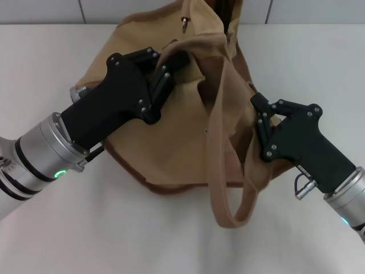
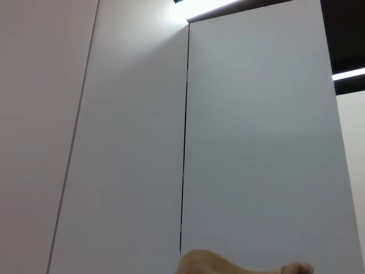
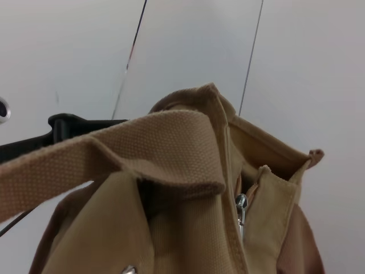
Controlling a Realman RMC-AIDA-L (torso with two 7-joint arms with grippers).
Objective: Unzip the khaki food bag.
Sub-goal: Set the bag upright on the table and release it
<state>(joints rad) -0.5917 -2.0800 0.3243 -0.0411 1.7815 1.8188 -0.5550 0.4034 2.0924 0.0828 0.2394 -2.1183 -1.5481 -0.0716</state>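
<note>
The khaki food bag [image 1: 171, 142] stands upright on the white table, its top pointing up. One strap handle [image 1: 219, 171] loops down toward me. A silver zipper pull [image 1: 184, 23] hangs near the top opening and also shows in the right wrist view [image 3: 240, 206]. My left gripper [image 1: 178, 59] is shut on a fold of the bag's fabric near the top left. My right gripper [image 1: 258, 108] presses against the bag's right side. The left wrist view shows only a bit of tan fabric [image 2: 217, 264].
The white table [image 1: 57, 228] stretches around the bag on all sides. Grey wall panels [image 1: 40, 10] stand behind the table's far edge. In the right wrist view a black gripper part [image 3: 68, 123] shows behind the strap.
</note>
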